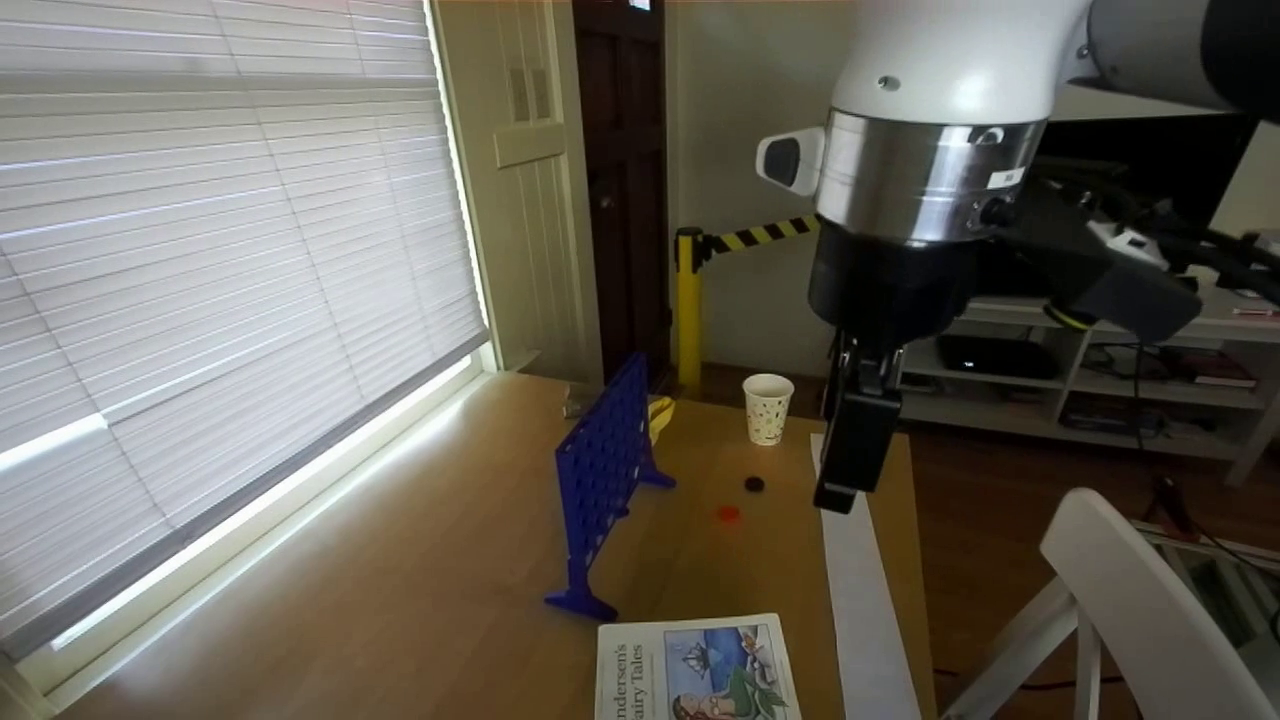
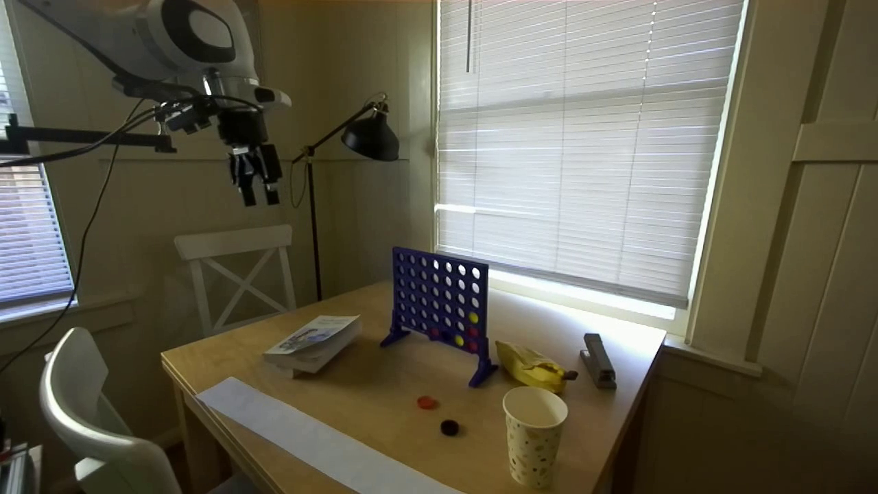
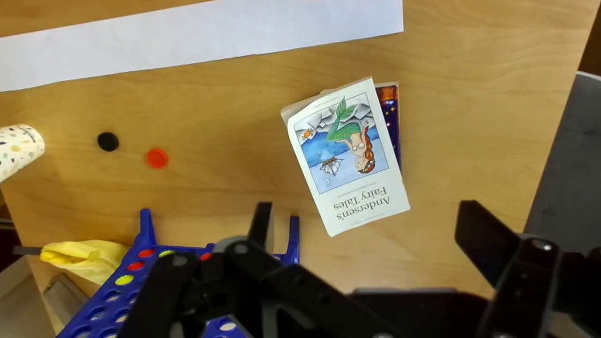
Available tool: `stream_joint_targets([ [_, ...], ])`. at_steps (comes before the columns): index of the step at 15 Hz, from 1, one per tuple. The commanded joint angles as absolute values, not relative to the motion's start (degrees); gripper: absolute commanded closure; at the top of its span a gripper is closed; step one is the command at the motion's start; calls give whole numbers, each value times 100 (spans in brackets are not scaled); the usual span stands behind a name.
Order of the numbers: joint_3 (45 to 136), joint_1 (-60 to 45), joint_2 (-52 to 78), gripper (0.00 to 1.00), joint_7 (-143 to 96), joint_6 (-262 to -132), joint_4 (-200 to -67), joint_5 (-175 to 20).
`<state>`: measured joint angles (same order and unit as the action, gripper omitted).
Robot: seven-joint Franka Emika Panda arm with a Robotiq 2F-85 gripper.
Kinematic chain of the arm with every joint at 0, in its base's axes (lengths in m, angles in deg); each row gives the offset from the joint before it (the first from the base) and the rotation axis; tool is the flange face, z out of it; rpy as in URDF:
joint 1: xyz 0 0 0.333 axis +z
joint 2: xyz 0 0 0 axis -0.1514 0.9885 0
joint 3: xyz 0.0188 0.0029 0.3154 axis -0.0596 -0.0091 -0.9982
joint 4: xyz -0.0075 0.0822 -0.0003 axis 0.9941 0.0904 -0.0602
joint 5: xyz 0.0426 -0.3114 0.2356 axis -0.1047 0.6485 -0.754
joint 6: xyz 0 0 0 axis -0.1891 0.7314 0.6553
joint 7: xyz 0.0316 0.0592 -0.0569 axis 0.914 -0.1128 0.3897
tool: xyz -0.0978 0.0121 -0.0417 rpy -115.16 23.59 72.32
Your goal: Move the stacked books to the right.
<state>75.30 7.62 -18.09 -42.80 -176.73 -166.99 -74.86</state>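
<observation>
Hand (image 2: 261, 197) spread, stacked books (image 3: 345, 155) on tbl (image 3: 230, 150), prob. 2+

The top book (image 3: 347, 157) is white, illustrated mainly in blue and green. The rack (image 2: 442, 299) is blue, the cup (image 2: 535, 442) pale and speckled, the end effector (image 2: 261, 200) black.

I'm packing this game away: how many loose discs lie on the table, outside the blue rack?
2 in sight. The red disc lies between the blue rack and the paper strip; the black disc lies nearer the paper cup. Others could be hidden under objects.
</observation>
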Motion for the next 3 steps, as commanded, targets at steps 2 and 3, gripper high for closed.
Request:
stream_joint_targets([
  [2, 7331, 555, -1702, 0, -4244, -17675, -16684, -7535],
  [3, 7334, 548, -1685, 0, -4245, -17677, -16683, -7534],
])
